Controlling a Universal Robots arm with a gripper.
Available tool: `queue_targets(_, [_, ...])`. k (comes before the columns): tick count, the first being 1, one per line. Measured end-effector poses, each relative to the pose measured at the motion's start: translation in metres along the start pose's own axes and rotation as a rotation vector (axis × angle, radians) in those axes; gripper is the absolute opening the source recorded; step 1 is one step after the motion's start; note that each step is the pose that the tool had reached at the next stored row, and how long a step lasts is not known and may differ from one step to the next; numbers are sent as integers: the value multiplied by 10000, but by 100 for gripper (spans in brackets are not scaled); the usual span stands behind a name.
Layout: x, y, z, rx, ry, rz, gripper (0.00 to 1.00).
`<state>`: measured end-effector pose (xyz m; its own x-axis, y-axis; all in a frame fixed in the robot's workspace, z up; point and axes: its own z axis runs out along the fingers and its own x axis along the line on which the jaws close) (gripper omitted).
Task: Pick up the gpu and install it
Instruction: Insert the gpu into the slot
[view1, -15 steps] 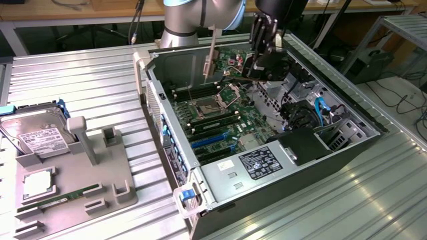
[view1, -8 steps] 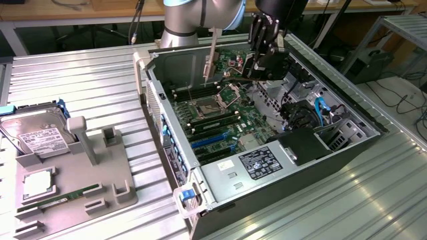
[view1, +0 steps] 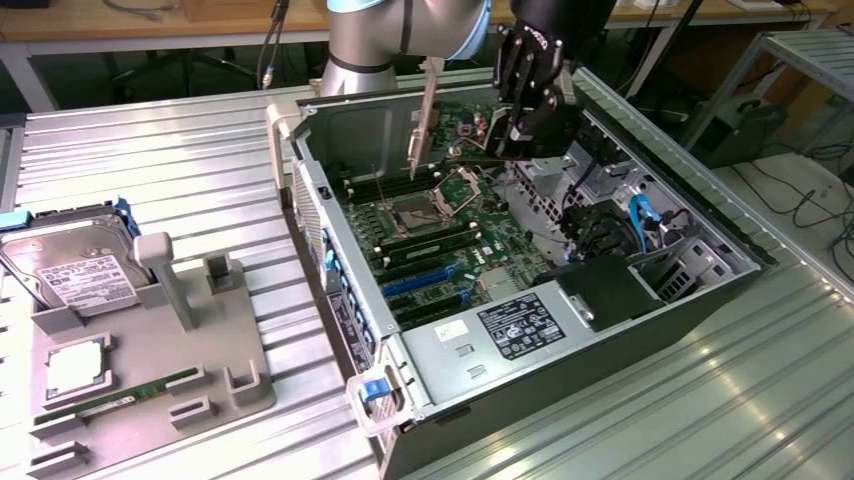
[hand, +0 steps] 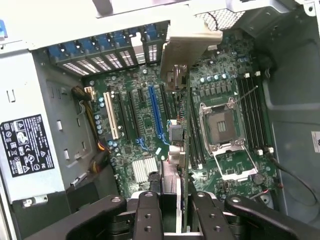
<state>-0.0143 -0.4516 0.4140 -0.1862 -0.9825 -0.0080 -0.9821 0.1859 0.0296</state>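
gripper (hand: 175, 202) holds the gpu (hand: 175, 80) over the open case, card not yet seated

black fingers (hand: 149, 214) at the bottom centre of the wrist view are partway closed, one on each side of the thin card, and clamp it edge-on. from there the card runs up the middle of the frame to its silver end bracket (hand: 191, 42) near the top. under it lies the motherboard (hand: 142, 135), with the blue expansion slot (hand: 156, 112) just left of the card's line and the cpu socket (hand: 222, 125) to the right

in the exterior view the gripper (view1: 527, 130) hangs at upper centre over the computer case (view1: 627, 400). the gpu (view1: 427, 120) hangs upright from it, the bracket seemingly clear of the board. the hard drive (view1: 74, 265) and memory stick (view1: 127, 392) sit on the grey fixture (view1: 214, 385) at lower left, well apart from the work

by my reading the pick-up is done and the install is in hand: the card is over the board but in no slot. seating it calls for the card's lower edge lined up along a slot, the bracket facing the rear openings, and the card kept square and upright
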Motion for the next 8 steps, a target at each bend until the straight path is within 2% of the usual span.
queue_targets(8, [-1,-2,0,-8,28,-934,28])
